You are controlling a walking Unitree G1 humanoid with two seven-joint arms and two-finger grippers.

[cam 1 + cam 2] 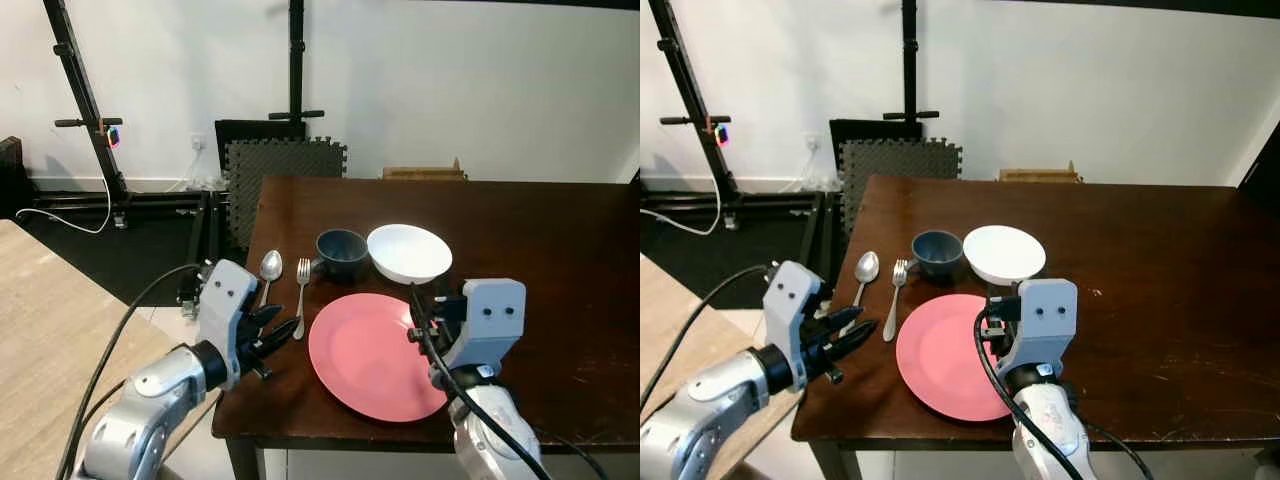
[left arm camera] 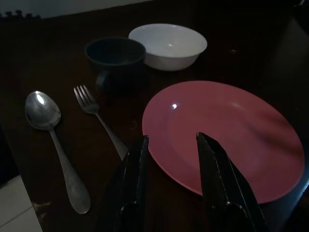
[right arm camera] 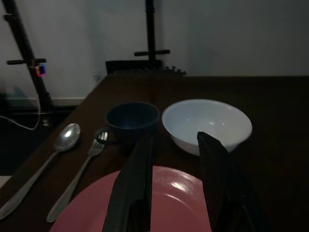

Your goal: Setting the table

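A pink plate (image 1: 375,355) lies near the front edge of the dark wooden table (image 1: 560,260). Behind it stand a white bowl (image 1: 409,252) and a dark blue mug (image 1: 342,252). A fork (image 1: 302,283) and a spoon (image 1: 270,270) lie side by side to the left of the plate. My left gripper (image 1: 285,328) hovers open at the table's left edge, just short of the fork handle and the plate rim (image 2: 159,145). Over the plate's right part my right gripper (image 1: 416,318) is open too, pointing toward the bowl (image 3: 207,123) and mug (image 3: 133,118). Neither holds anything.
A light wooden counter (image 1: 50,320) runs along my left. Black stands (image 1: 85,100) with cables and dark foam mats (image 1: 285,165) sit by the white wall. A cardboard piece (image 1: 424,173) shows behind the table's far edge. The table's right half is bare.
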